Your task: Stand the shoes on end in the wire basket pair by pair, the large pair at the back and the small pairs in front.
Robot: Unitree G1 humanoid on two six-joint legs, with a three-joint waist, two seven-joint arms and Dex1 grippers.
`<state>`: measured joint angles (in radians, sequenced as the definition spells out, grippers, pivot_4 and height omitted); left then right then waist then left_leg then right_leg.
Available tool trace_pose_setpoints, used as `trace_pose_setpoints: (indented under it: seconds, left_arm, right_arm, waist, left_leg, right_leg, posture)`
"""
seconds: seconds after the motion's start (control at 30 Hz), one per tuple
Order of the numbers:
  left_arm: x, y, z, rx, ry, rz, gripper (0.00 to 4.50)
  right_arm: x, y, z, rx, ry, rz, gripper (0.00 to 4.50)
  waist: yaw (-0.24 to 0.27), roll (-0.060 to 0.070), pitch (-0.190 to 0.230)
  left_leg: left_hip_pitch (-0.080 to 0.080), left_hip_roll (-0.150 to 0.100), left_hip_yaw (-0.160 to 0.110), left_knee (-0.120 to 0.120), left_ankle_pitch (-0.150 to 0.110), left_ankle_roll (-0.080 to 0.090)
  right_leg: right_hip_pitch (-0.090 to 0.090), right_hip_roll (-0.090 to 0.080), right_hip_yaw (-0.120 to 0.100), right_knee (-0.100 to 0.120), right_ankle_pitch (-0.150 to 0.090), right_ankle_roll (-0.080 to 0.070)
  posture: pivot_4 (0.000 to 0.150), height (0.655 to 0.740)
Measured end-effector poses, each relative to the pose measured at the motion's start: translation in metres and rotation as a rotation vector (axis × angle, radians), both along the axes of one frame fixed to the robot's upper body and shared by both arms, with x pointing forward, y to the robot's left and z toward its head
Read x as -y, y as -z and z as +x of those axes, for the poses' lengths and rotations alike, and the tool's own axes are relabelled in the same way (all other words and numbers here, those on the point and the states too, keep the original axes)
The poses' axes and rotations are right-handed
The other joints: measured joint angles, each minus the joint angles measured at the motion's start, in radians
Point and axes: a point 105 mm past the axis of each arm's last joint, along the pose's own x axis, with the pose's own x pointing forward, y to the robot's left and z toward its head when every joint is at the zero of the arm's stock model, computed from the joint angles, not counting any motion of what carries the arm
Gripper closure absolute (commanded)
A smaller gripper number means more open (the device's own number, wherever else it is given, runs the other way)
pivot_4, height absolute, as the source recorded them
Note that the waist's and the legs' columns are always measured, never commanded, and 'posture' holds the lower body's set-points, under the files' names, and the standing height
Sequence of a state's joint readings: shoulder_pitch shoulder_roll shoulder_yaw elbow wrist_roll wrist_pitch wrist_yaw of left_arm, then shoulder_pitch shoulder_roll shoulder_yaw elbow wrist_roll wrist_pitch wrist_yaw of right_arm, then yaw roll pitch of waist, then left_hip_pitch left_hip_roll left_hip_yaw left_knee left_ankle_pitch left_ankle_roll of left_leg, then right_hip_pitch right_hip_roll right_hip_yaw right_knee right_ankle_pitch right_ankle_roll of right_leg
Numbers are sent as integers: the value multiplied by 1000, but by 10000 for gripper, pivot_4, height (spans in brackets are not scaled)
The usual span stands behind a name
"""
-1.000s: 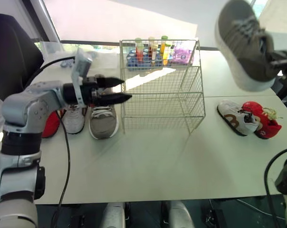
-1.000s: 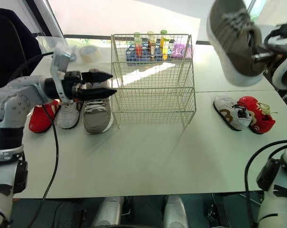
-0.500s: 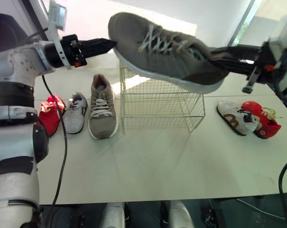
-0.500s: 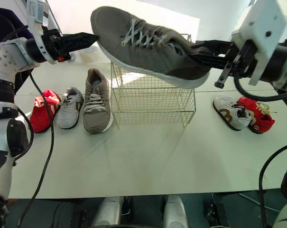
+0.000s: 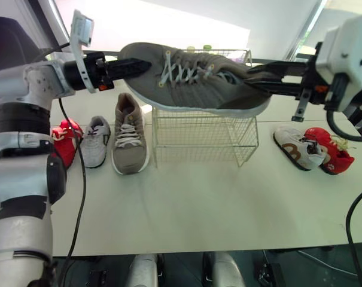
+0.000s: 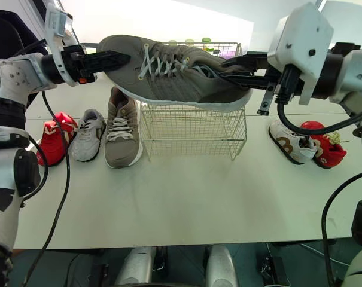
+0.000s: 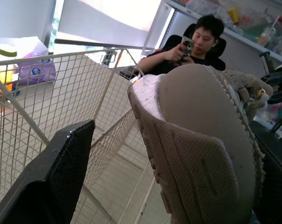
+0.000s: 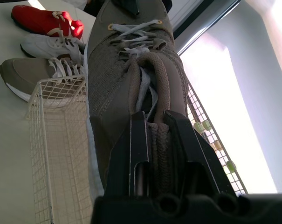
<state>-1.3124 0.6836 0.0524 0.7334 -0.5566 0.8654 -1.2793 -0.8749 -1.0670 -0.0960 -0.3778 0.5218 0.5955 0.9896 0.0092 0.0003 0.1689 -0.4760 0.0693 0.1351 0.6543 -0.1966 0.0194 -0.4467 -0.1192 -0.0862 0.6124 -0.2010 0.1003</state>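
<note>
A large grey shoe (image 5: 192, 84) hangs level over the wire basket (image 5: 204, 140), toe toward my left. My right gripper (image 5: 258, 78) is shut on its heel collar, both fingers pinching the rim (image 8: 154, 140). At the toe my left gripper (image 5: 133, 66) is open; one finger (image 7: 61, 172) stands a little apart from the sole (image 7: 201, 154). The matching grey shoe (image 5: 130, 134) lies on the table left of the basket, beside a small white shoe (image 5: 96, 142) and a small red shoe (image 5: 64, 143). Right of the basket lie a small white-and-brown shoe (image 5: 297, 148) and another red one (image 5: 330, 149).
The white table (image 5: 192, 203) has free room in front of the basket. Coloured bottles (image 6: 206, 43) stand behind the basket. A person (image 7: 196, 44) sits beyond the table's right end. A black cable hangs from my left arm near the left shoes.
My right arm swung the grey shoe from high on the right to level over the basket. My left gripper rose from beside the basket to the toe.
</note>
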Motion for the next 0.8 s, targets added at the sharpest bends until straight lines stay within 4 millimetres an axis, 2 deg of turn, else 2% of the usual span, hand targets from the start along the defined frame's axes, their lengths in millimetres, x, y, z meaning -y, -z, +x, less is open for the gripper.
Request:
trace_pose_setpoints:
  seconds: [0.13,0.17,0.23,0.33,0.43,0.6,0.7,0.77,0.8]
  left_arm:
    - [1,3,2,-10,-12,12,33157]
    - [1,4,3,-14,-20,10,36980]
    - [0,3,4,-27,-31,-6,40027]
    - [0,4,5,-54,-45,-44,40031]
    - [-5,8,6,-97,-85,-98,40034]
    - [-15,2,5,-136,-155,-262,40034]
    - [-16,-7,0,-123,-165,-348,40034]
    - [-15,-13,-2,-113,-166,-415,40034]
    - [-13,-17,-4,-100,-163,-455,40034]
  right_arm:
    - [0,2,2,-8,-8,-8,44698]
    - [-1,1,1,-9,-14,-7,39774]
    - [-2,-2,2,-9,-30,15,30317]
    - [1,-5,2,-20,-20,51,16154]
    - [17,-8,4,-71,27,151,166]
    - [54,-4,11,-225,111,471,166]
    - [73,9,16,-325,149,660,166]
    - [72,27,21,-430,127,799,166]
    - [63,38,25,-504,78,897,166]
  waist:
    - [-1,0,0]
    - [-2,0,0]
    - [-2,0,0]
    - [1,0,0]
    - [2,0,0]
    - [3,-1,1]
    - [4,-1,0]
    - [2,-2,0]
    - [0,-2,0]
  left_leg:
    - [0,0,0,1,0,0]
    - [0,0,0,1,0,0]
    - [0,0,0,1,0,0]
    - [0,0,0,2,0,0]
    - [-1,0,-1,4,0,0]
    - [-1,0,-2,7,0,1]
    - [0,0,-3,9,0,1]
    - [1,0,-3,9,0,1]
    - [2,0,-3,9,0,1]
  right_leg:
    - [0,0,0,1,0,0]
    - [0,0,0,1,0,0]
    - [0,0,0,2,1,2]
    - [0,0,0,2,2,3]
    - [0,0,0,3,2,3]
    - [2,0,0,5,2,4]
    - [4,0,0,5,2,4]
    - [5,0,-1,6,2,4]
    - [5,0,-1,7,2,4]
  posture:
    - [1500,7400]
    - [1500,7400]
    - [1500,7400]
    - [1500,7400]
    - [1500,7400]
    - [1500,7400]
    - [1500,7400]
    - [1500,7400]
    - [1500,7400]
